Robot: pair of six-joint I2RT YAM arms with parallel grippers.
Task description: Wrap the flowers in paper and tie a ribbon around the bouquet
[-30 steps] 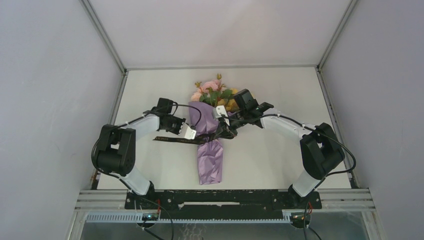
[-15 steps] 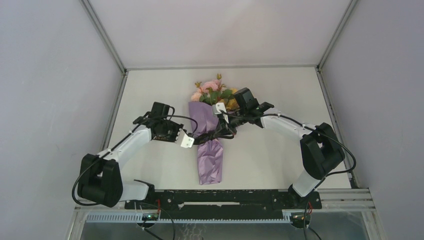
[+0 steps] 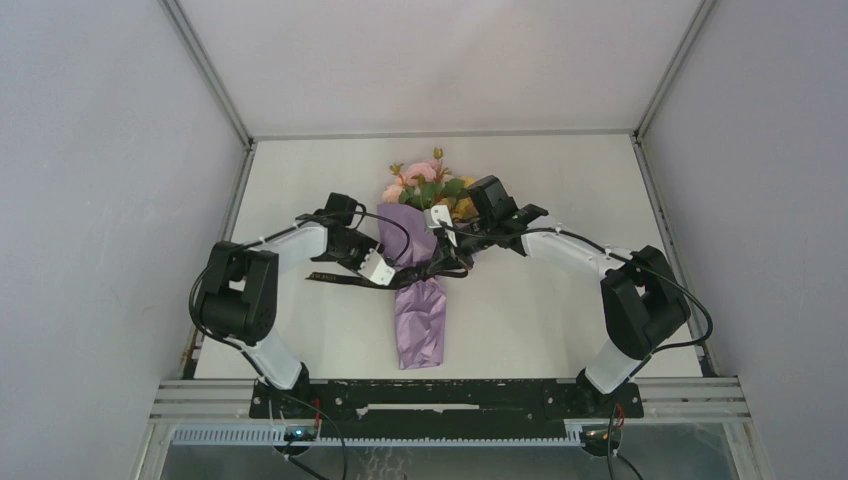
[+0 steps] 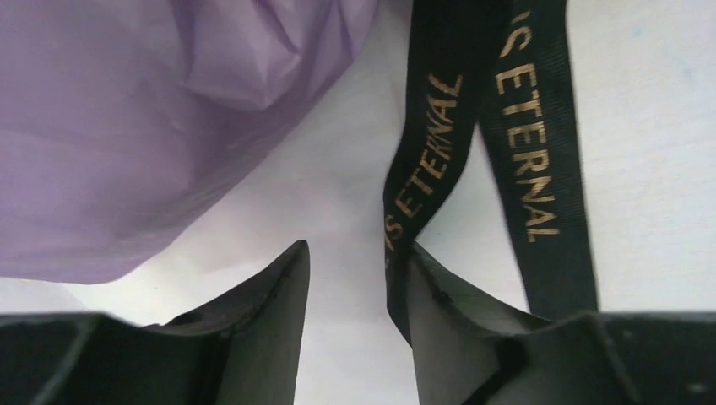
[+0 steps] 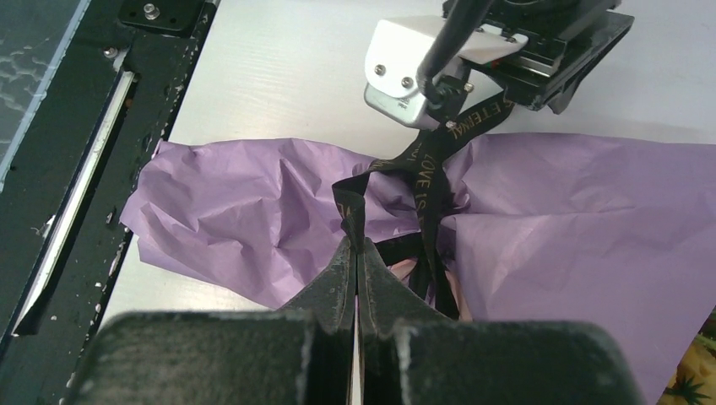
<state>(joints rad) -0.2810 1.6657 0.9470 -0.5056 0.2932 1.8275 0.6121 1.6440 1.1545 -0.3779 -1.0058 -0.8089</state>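
Note:
The bouquet lies in the middle of the table. Its pink and yellow flowers (image 3: 425,185) stick out of the far end of the purple paper (image 3: 420,305) cone. The dark ribbon (image 3: 335,278) with gold lettering circles the cone's waist, and one tail trails left on the table. My left gripper (image 3: 385,277) hovers just left of the waist. It stands open (image 4: 356,246), and one ribbon (image 4: 435,152) strand rests against the inner face of its right finger, with paper (image 4: 152,126) beside it. My right gripper (image 5: 355,240) is shut on a ribbon (image 5: 426,169) strand above the crumpled paper (image 5: 583,211).
Grey walls enclose the white table (image 3: 560,320) on three sides. A black rail (image 3: 440,395) with the arm bases runs along the near edge. The left arm's white camera mount (image 5: 414,84) shows at the top of the right wrist view.
My left gripper was shut and has opened, so it no longer pinches the ribbon. The left arm swung out toward the near left and came back beside the cone. The right gripper stayed put.

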